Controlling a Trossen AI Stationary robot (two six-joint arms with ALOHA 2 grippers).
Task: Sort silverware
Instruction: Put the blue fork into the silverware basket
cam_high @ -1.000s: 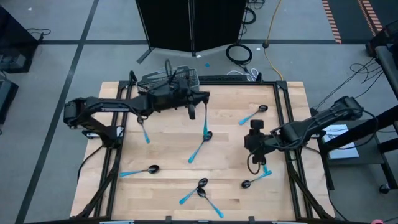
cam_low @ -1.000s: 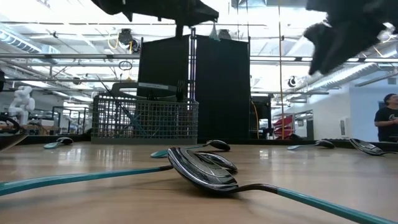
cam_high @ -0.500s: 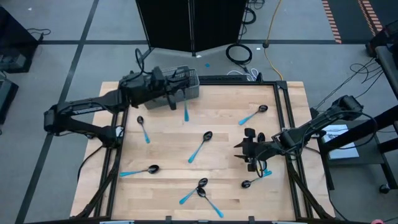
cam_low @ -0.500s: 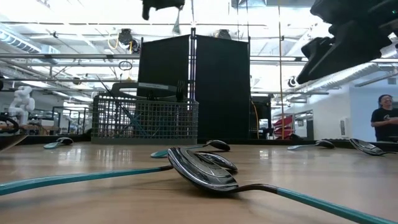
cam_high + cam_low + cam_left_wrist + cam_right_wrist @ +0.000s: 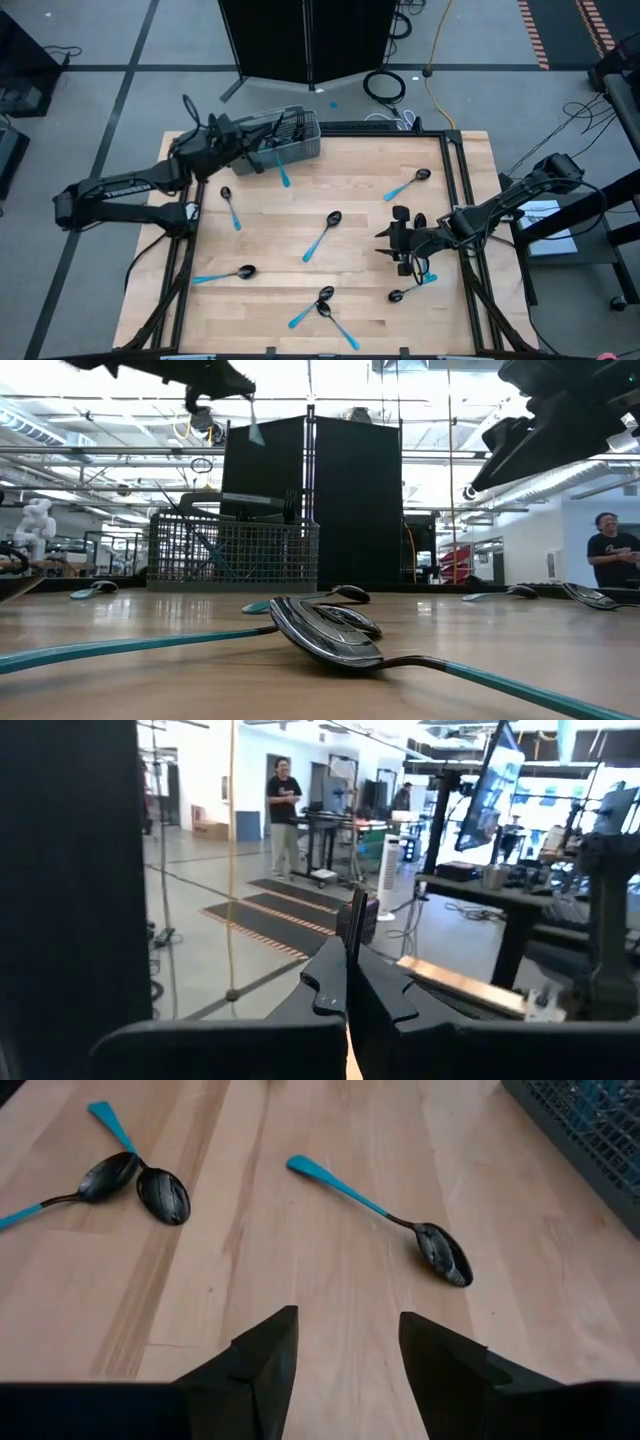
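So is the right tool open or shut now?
Open: the right tool shows a clear gap between its fingers, with bare table visible through it.

Basket (image 5: 290, 137) behind 8 scattered spoons (image 5: 322, 236)

A pale wooden tabletop (image 5: 280, 230) carries a grey wire-mesh basket (image 5: 290, 137) at its far edge, toward the far-left corner. Blue-handled spoons lie scattered on the wood: one near the left edge (image 5: 231, 209), one at the centre (image 5: 322, 235), one toward the far-right corner (image 5: 407, 185). Another lies toward the near-left corner (image 5: 224, 275), two crossed ones sit at the near edge (image 5: 323, 308), and two are near the right edge (image 5: 412, 288).
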